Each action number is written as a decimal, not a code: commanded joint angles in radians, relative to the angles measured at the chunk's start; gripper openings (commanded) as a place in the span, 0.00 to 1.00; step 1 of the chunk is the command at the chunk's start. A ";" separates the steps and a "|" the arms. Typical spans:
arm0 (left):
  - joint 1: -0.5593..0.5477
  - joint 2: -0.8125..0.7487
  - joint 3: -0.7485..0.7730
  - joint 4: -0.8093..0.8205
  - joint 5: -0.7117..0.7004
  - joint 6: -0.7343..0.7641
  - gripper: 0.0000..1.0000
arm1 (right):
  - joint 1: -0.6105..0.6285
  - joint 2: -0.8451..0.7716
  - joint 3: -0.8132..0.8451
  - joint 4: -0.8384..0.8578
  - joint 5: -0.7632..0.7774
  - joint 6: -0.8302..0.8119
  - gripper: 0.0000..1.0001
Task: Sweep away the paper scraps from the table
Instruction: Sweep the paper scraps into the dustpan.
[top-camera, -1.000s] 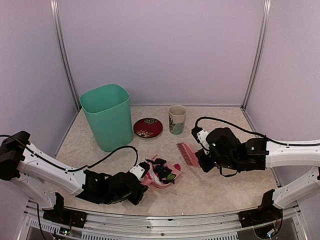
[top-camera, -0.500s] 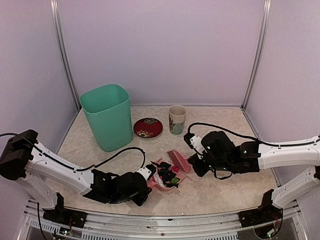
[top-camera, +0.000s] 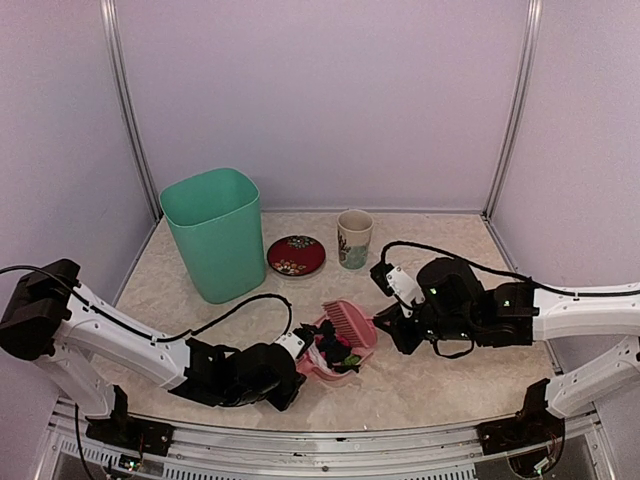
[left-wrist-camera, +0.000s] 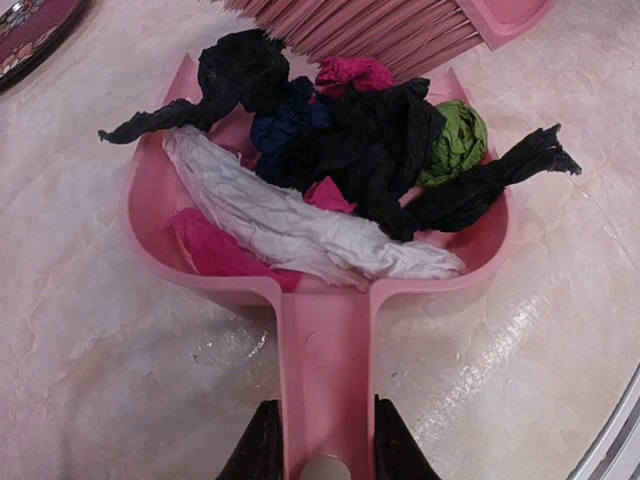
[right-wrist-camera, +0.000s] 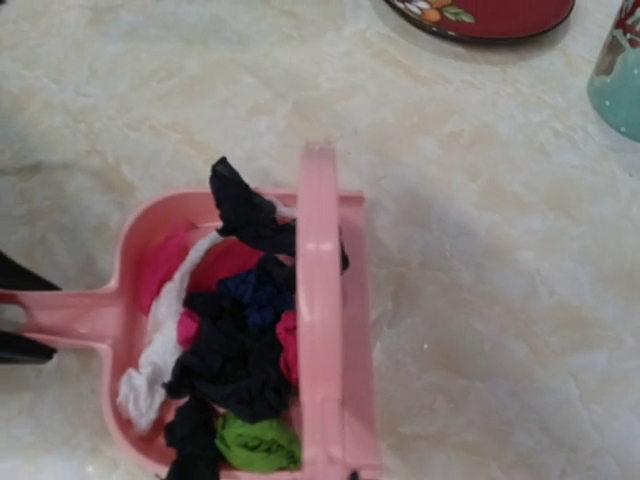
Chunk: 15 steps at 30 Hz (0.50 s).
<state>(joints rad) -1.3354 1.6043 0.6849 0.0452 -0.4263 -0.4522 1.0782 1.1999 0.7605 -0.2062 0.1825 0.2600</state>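
The paper scraps (top-camera: 335, 350), mostly black with white, red, blue and green bits, lie heaped in a pink dustpan (top-camera: 322, 371) on the table (top-camera: 450, 375). My left gripper (top-camera: 290, 362) is shut on the dustpan's handle (left-wrist-camera: 325, 350), with its jaws on either side. The left wrist view shows the scraps (left-wrist-camera: 370, 160) filling the pan. My right gripper (top-camera: 392, 325) holds a pink brush (top-camera: 350, 320) across the pan's open mouth. In the right wrist view the brush (right-wrist-camera: 320, 330) hides the fingers, and the scraps (right-wrist-camera: 235, 350) lie left of it.
A green bin (top-camera: 213, 232) stands at the back left. A red plate (top-camera: 296, 255) and a cup (top-camera: 354, 238) are behind the dustpan. The plate (right-wrist-camera: 490, 15) and cup (right-wrist-camera: 618, 80) also show in the right wrist view. A metal rail (top-camera: 330, 440) runs along the front.
My right gripper has carried the brush left, from beside the dustpan to its mouth. The scraps now sit deeper in the pan. My left gripper and the pan have shifted slightly right.
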 joint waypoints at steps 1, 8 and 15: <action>0.005 -0.031 -0.005 0.075 -0.024 0.025 0.00 | 0.013 -0.065 0.011 -0.054 0.013 0.003 0.00; 0.007 -0.102 -0.005 0.113 -0.054 0.070 0.00 | 0.016 -0.149 0.048 -0.146 0.083 0.000 0.00; 0.008 -0.152 -0.005 0.124 -0.071 0.079 0.00 | 0.028 -0.206 0.114 -0.208 0.161 -0.016 0.00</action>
<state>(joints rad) -1.3342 1.4960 0.6785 0.1188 -0.4625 -0.3935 1.0893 1.0351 0.8188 -0.3695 0.2749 0.2554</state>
